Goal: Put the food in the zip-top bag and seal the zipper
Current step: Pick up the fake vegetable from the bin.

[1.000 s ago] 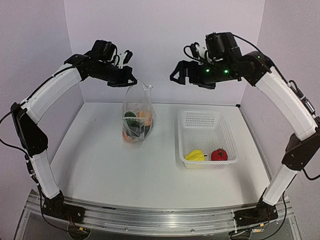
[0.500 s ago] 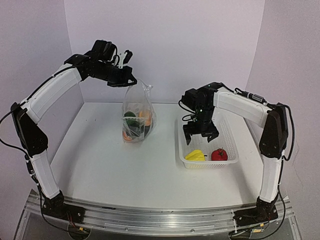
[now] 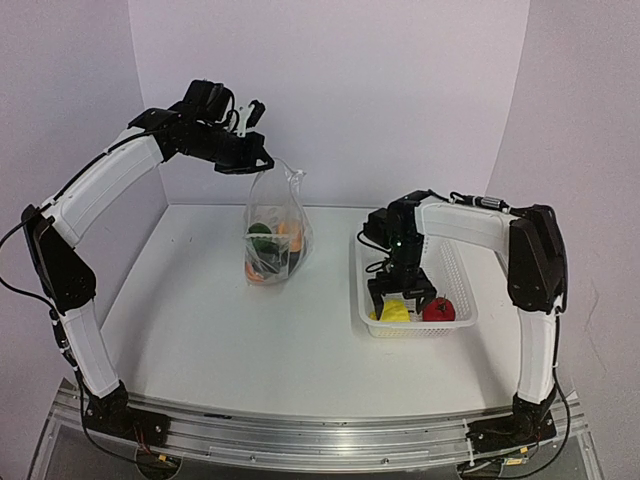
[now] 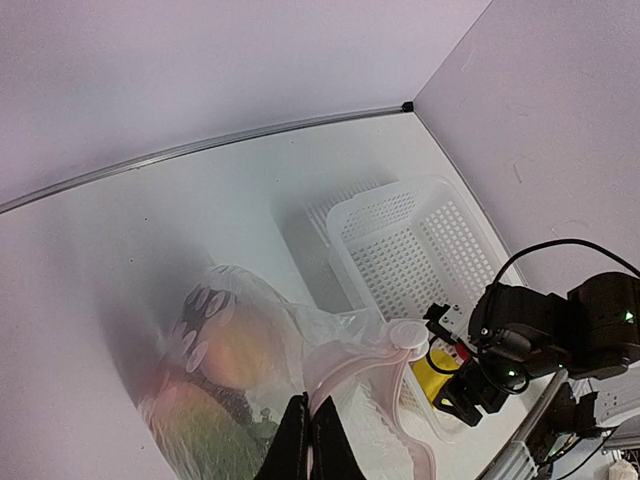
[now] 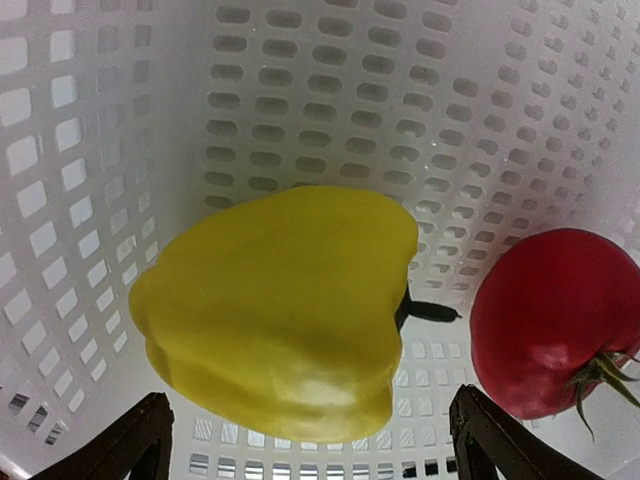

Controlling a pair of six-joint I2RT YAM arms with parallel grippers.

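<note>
The clear dotted zip-top bag (image 3: 274,232) hangs upright over the table's back left. My left gripper (image 3: 262,165) is shut on its top edge. In the left wrist view the shut fingers (image 4: 308,445) pinch the bag beside its curled whitish zipper (image 4: 400,345), and orange, green and dark food (image 4: 235,350) shows inside. A yellow pepper (image 5: 280,310) and a red fruit (image 5: 555,320) lie in the white basket (image 3: 412,240). My right gripper (image 3: 402,293) is low in the basket, open, with its fingertips (image 5: 140,440) on either side of the pepper (image 3: 396,312).
The perforated basket (image 5: 300,100) stands at the right of the table, and its walls closely surround my right gripper. The red fruit (image 3: 438,309) lies just right of the pepper. White enclosure walls stand behind and on both sides.
My right arm has swung down from high beside the bag into the basket and now sits over the yellow pepper. The left arm and the bag have not moved.
</note>
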